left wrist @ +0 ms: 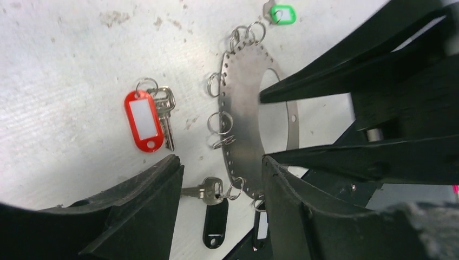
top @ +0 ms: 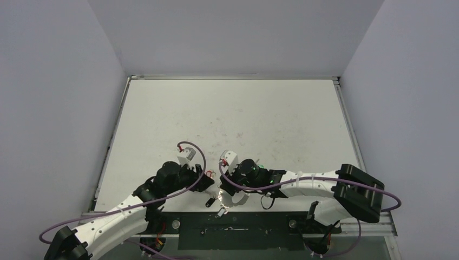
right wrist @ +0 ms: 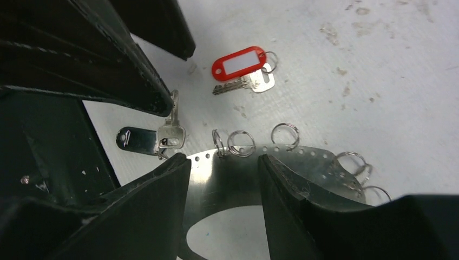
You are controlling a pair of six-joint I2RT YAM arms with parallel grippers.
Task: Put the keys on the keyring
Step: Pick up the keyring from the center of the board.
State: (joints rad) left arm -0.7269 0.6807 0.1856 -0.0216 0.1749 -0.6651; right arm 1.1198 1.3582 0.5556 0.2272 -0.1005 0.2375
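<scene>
The left gripper (left wrist: 219, 162) is being held with black jaws partly apart, empty, over the keyring (left wrist: 246, 81), a flat perforated metal band fringed with wire split rings. The right gripper (right wrist: 223, 160) is likewise being held parted, clamping nothing. The glossy red-tagged key (left wrist: 145, 120) is lying loose on the scuffed white desk (left wrist: 65, 65), left of frame, so its threading is being judged undone. Whether the green-tagged key (left wrist: 281, 13), at the top edge, is attached cannot be told.

Your scuffed white tabletop (left wrist: 65, 65) carries the flat perforated keyring (left wrist: 246, 108) lying across the gap between the left arm's fingers (left wrist: 141, 211), the red-tagged key (left wrist: 143, 120) loose just beyond one fingertip, a black-tagged key (left wrist: 215, 216) between those fingers at the ring's edge, and a green tag (left wrist: 282, 14) far past them.
</scene>
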